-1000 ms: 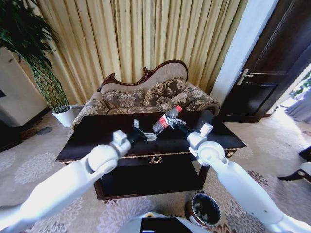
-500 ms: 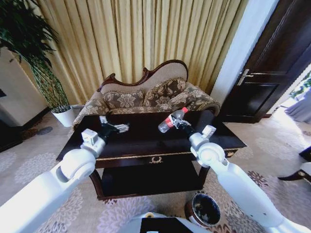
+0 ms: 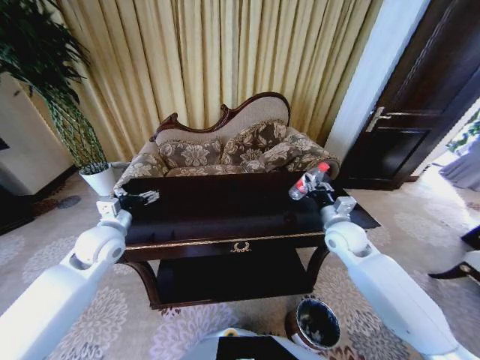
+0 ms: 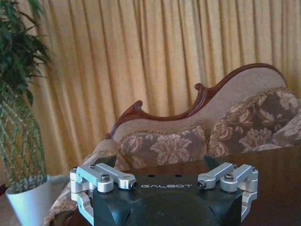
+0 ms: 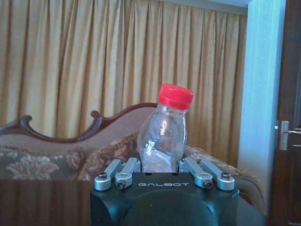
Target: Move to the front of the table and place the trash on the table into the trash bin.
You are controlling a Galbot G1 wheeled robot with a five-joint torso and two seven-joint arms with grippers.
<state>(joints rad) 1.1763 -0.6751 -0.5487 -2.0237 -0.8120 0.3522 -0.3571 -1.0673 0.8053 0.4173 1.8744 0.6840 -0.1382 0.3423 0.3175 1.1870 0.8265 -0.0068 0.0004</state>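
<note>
Taking the table (image 3: 225,217) as reference, left to right: white plant pot (image 3: 98,178) sits on the floor off the table's far left corner. Our left gripper (image 3: 147,197) is over the table's left end; the head view shows something small and white at the fingertips, but we cannot tell whether that is scrap or finger hardware. From the left wrist view the fingers (image 4: 104,160) stand wide apart with nothing between them, so we call it open. Sofa (image 3: 232,146) is behind the table, curtains (image 3: 217,60) behind that. Our right gripper (image 3: 316,185) is above the table's right end, clamped on the bottle (image 3: 309,181); the bottle is lifted clear of the tabletop, red cap (image 5: 175,96) pointing away from the palm. The trash bin (image 3: 315,324) stands on the carpet in front of the table's right side, below our right arm. The dark door (image 3: 420,105) is right of the table.
</note>
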